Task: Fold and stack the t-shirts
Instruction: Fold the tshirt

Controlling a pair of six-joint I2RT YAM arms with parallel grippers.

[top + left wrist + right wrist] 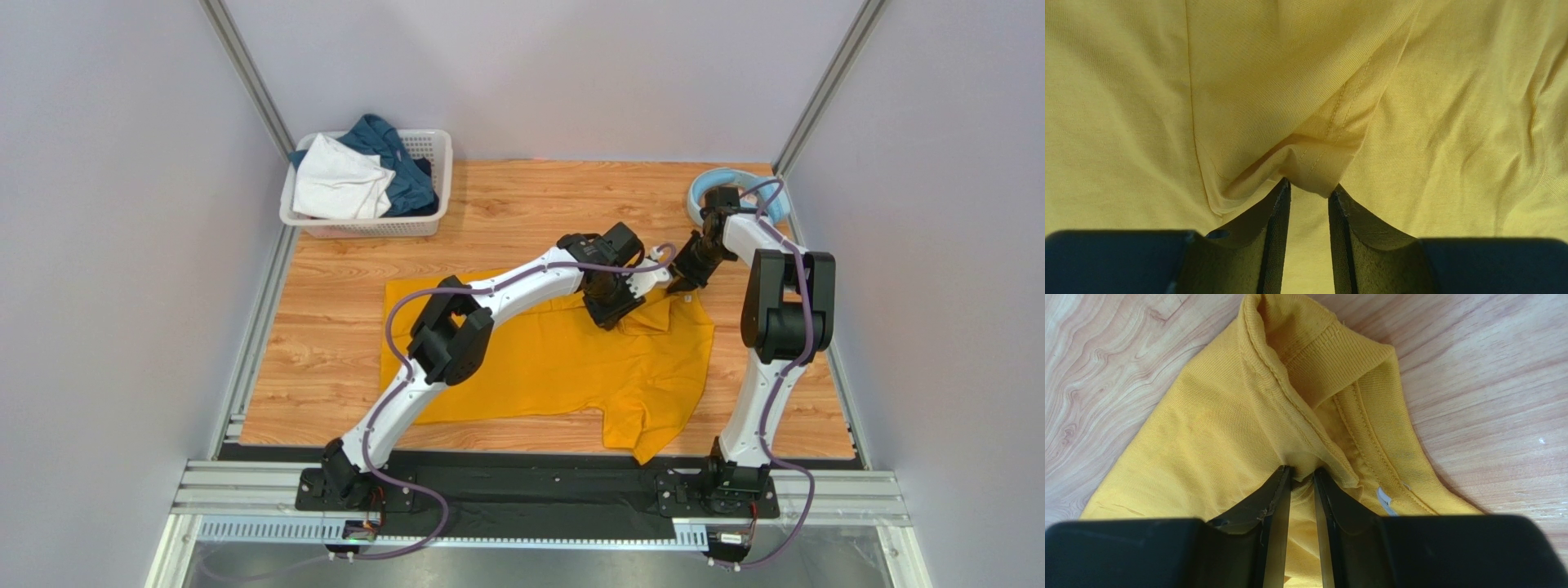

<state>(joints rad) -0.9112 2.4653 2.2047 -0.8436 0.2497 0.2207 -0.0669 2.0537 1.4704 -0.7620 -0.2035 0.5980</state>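
Mustard-yellow t-shirt (540, 368) spread on table (515, 208); left gripper (1309, 188) is part open at seam fold, right gripper (1301, 471) is part open at collar edge.

basket (368, 227): white lattice, far left on the desk
headphones (707, 188): light blue, far right
desk (528, 208): wood-grain

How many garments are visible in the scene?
3: a yellow t-shirt spread on the table, a white garment and a dark blue garment in the basket; others may lie hidden beneath them.
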